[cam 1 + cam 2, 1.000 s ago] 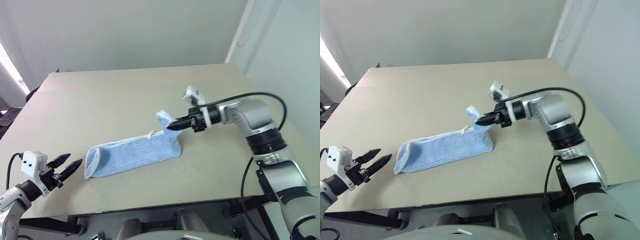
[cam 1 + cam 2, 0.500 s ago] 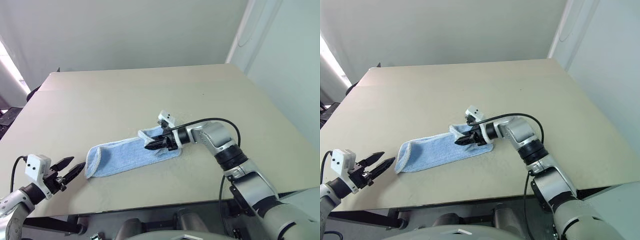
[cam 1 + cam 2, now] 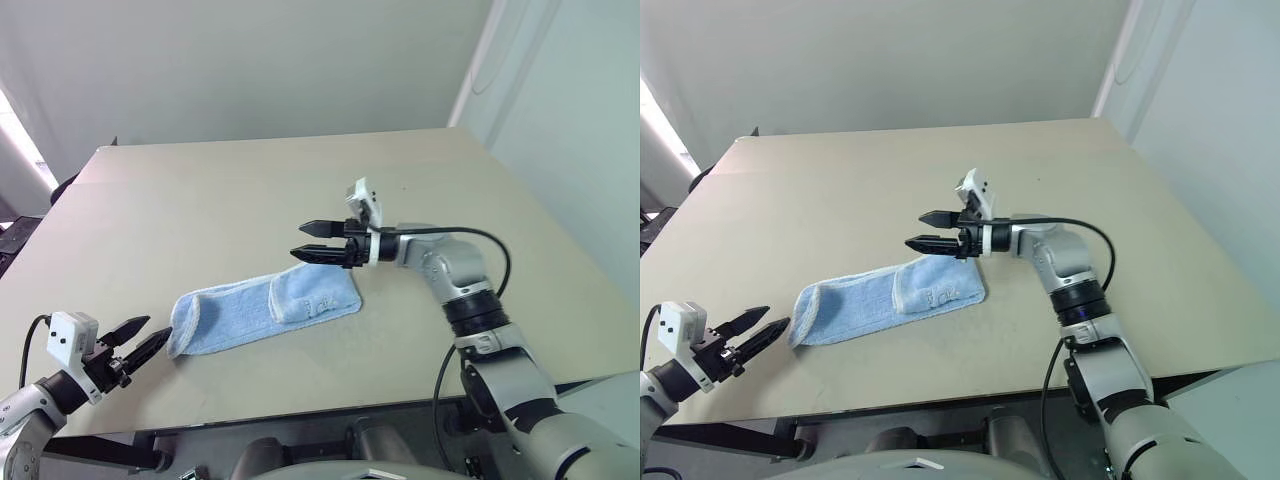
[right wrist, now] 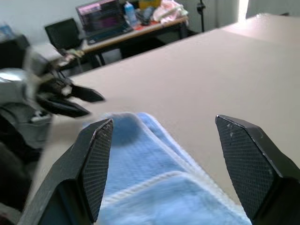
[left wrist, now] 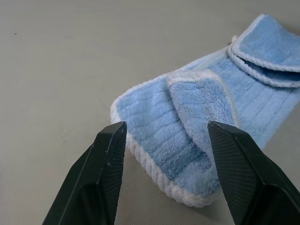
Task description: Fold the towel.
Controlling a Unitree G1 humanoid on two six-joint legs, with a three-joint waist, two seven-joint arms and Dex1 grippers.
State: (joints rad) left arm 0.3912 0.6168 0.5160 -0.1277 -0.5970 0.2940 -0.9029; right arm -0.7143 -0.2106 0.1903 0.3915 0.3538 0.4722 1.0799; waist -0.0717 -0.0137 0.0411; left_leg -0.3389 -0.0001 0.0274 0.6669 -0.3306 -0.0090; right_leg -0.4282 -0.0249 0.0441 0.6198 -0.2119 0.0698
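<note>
I see the right end effector point(image 3: 303, 241) wide and empty above the towel point(image 3: 265, 305), its right end folded over; next I fold the left end, left end effector point(image 3: 139, 338) wide, near the surface's point(image 3: 250, 190) front-left edge

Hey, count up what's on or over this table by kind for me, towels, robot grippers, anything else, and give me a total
Towel: 1, light blue, lying on the table
Grippers: 2, the left gripper and the right gripper, both with fingers open and empty
Anything else on the table: 0
Total: 3
</note>
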